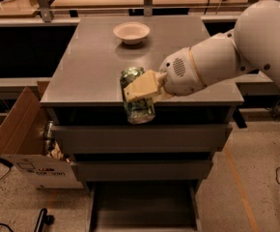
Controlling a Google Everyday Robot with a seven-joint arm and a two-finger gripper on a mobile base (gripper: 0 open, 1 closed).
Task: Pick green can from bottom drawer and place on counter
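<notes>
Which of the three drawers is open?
The dark grey metal bottom drawer, pulled out; the two plain grey-fronted drawers above are shut. The gripper holds the slim green can at the grey counter's front edge.

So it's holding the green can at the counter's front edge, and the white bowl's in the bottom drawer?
No: the camera view shows the white bowl on the counter, not in the bottom drawer. The gripper does hold the green can at the front edge.

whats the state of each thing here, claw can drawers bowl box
green can: gripped, in the air at the front edge of the counter
claw: shut on the green can
bottom drawer: pulled open
upper drawers: shut
white bowl: upright on the counter
cardboard box: flaps open
</notes>
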